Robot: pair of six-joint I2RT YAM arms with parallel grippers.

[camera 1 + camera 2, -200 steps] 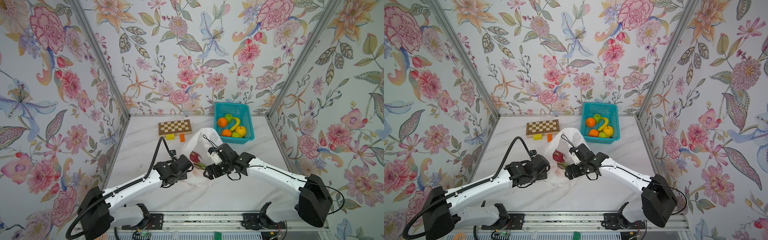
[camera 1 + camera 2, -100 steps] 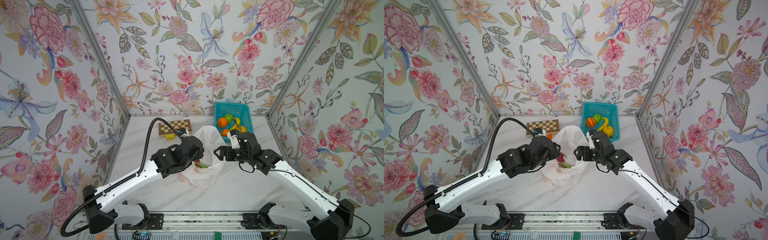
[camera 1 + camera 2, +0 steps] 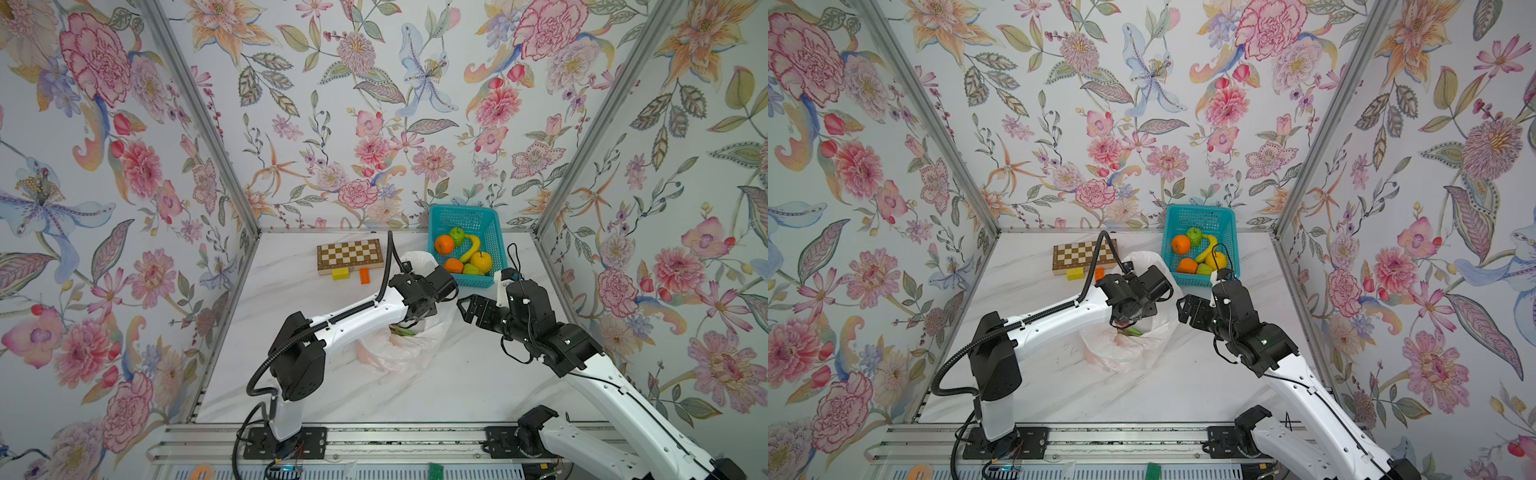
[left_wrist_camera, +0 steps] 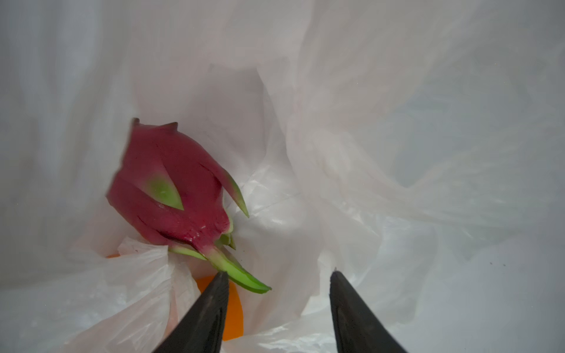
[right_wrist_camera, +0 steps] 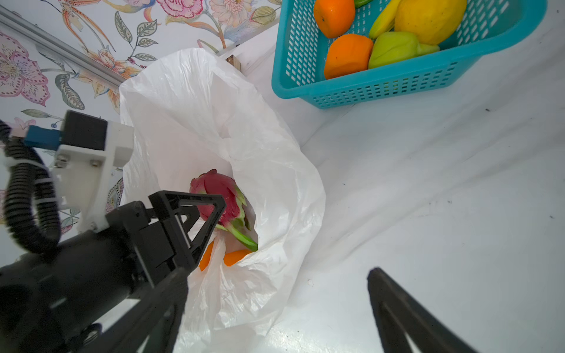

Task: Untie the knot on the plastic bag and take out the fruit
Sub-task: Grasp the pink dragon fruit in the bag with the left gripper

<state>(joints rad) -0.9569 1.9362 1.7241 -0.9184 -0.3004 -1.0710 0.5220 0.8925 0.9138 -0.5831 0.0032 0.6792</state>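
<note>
Two hands, both open: my left hand (image 4: 279, 272) hovers empty at the gaping mouth of the plastic bag (image 3: 409, 353), frame centre, just above the dragon fruit (image 4: 171, 189) inside; my right hand (image 3: 465, 309) hangs spread wide, right of the bag.

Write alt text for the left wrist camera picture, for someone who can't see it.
A magenta dragon fruit with green scales lies inside the white plastic bag, an orange peeking from folds beside it. The left gripper points at them, jaws apart and empty.
</note>
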